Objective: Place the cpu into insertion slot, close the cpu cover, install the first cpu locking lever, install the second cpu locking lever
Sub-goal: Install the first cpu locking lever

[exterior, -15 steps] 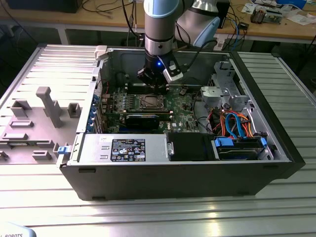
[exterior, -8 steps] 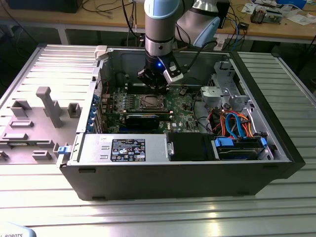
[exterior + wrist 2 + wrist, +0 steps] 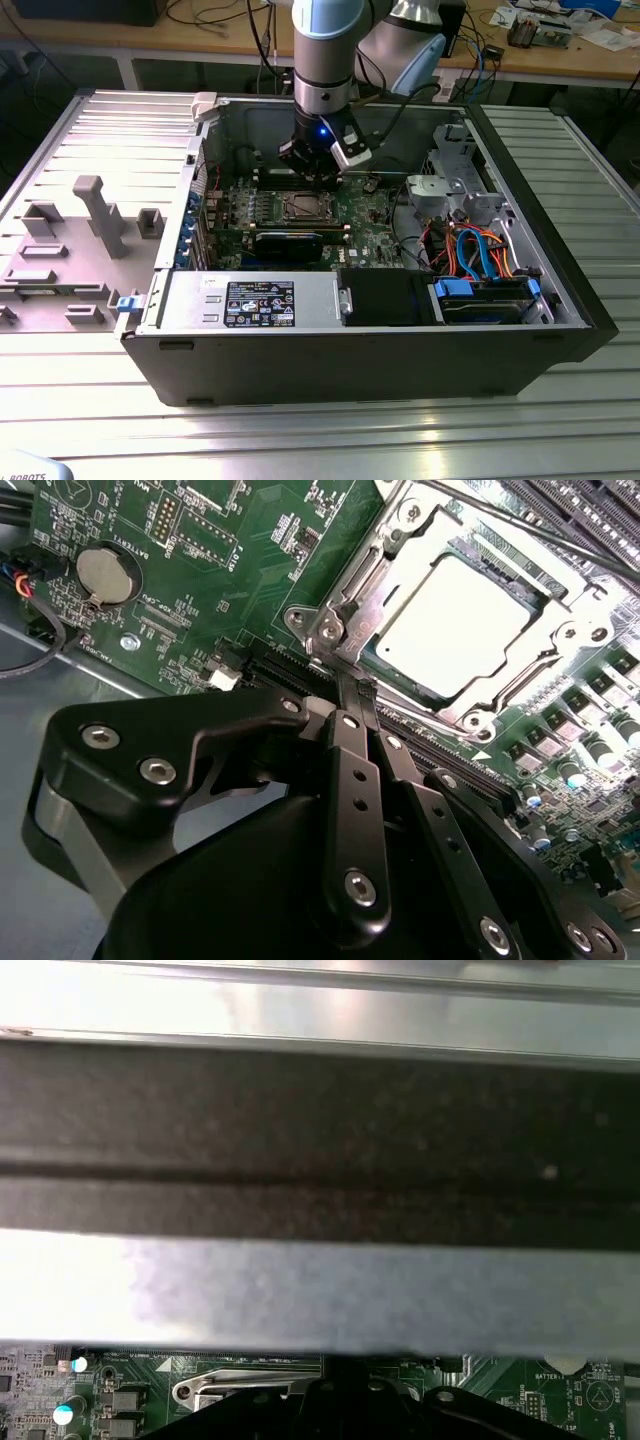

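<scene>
The cpu (image 3: pixel 465 615) lies flat in the insertion slot (image 3: pixel 300 207), its pale metal top showing through the window of the cpu cover (image 3: pixel 392 568). The cover lies down flat over the chip. A thin locking lever (image 3: pixel 540 535) runs along the socket's far side. My gripper (image 3: pixel 350 685) is shut, its black fingertips pressed together right at the socket's corner by the cover's hinge screw (image 3: pixel 328 632); I cannot tell whether they pinch anything. In the exterior view the gripper (image 3: pixel 318 180) hangs just behind the socket, inside the open computer case.
Green motherboard (image 3: pixel 250 570) with a coin battery (image 3: pixel 105 572) and long black memory slots (image 3: pixel 590 505) surrounds the socket. The case wall (image 3: pixel 320 1140) stands close behind. A power supply (image 3: pixel 250 300) and a drive cage with blue cables (image 3: pixel 480 255) sit in front.
</scene>
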`<act>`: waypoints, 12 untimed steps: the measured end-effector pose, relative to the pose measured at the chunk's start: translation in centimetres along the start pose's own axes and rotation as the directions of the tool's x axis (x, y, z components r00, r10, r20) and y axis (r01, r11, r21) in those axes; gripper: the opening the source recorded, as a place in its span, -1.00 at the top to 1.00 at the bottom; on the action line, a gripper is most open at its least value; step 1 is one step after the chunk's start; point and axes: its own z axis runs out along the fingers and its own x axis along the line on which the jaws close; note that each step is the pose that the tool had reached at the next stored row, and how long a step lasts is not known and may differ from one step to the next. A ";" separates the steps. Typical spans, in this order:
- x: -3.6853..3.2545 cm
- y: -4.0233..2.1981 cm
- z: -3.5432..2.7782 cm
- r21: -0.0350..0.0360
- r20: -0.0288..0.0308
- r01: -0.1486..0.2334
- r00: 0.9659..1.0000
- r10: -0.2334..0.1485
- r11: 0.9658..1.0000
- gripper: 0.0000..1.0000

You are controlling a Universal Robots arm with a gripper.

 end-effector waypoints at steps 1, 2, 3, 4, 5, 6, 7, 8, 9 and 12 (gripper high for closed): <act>0.00 -0.02 0.00 0.000 0.000 0.000 1.000 0.000 1.000 0.79; 0.00 -0.04 -0.01 0.003 0.000 0.000 1.000 0.000 1.000 0.79; 0.00 -0.05 -0.01 0.004 0.000 0.000 1.000 0.000 1.000 0.79; 0.00 -0.05 0.00 0.006 0.000 0.000 1.000 0.000 1.000 0.79; 0.00 -0.04 0.00 0.007 0.000 0.000 1.000 0.000 1.000 0.79; 0.00 -0.04 0.01 0.010 0.000 0.000 1.000 0.000 1.000 0.79; -0.01 -0.05 0.02 0.012 -0.001 0.000 1.000 0.000 1.000 0.79; -0.01 -0.05 0.04 0.014 -0.001 0.000 1.000 0.000 1.000 0.79; -0.01 -0.05 0.06 0.017 -0.001 0.000 1.000 0.000 1.000 0.79; -0.02 -0.07 0.19 0.027 -0.001 0.001 1.000 -0.001 1.000 0.79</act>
